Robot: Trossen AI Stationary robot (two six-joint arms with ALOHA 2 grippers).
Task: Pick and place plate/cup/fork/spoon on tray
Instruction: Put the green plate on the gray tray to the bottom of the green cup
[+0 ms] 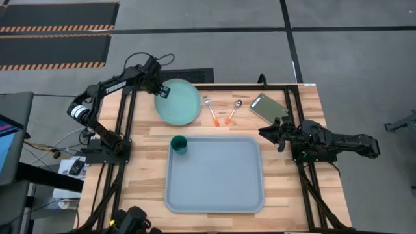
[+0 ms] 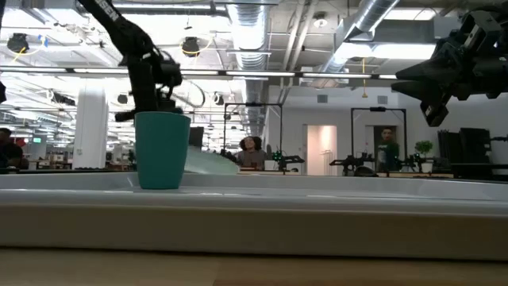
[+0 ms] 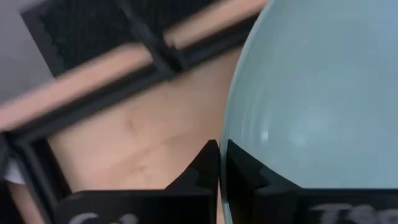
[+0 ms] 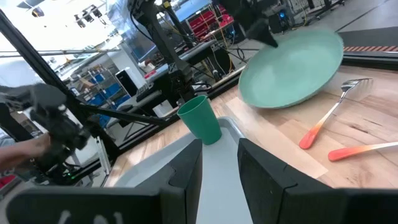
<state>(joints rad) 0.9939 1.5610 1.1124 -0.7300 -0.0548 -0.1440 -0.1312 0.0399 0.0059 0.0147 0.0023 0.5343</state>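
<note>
The mint-green plate (image 1: 181,103) is at the table's far side, tilted, with my left gripper (image 1: 160,89) shut on its far-left rim. The plate also shows in the right wrist view (image 4: 292,62). The teal cup (image 1: 179,144) stands upright in the far-left corner of the blue-grey tray (image 1: 221,188). The fork (image 1: 210,111) and the spoon (image 1: 233,112) lie flat on the wood, to the right of the plate. My right gripper (image 1: 268,134) is open and empty, above the table to the right of the tray's far right corner. My left gripper pinches the plate's rim (image 3: 225,146) between its two fingers, one finger (image 3: 208,165) on the outer side and one (image 3: 244,168) on the inner face. The fingers come from the table's far left. The held side is raised; whether the opposite edge (image 4: 273,104) touches the wood, I cannot tell.
A small flat green-grey rectangle (image 1: 268,107) lies at the far right of the table. Black frame rails (image 1: 127,130) run along the table's left and right sides. The rest of the tray's floor (image 1: 214,182) is bare. People show in the room behind (image 2: 252,151).
</note>
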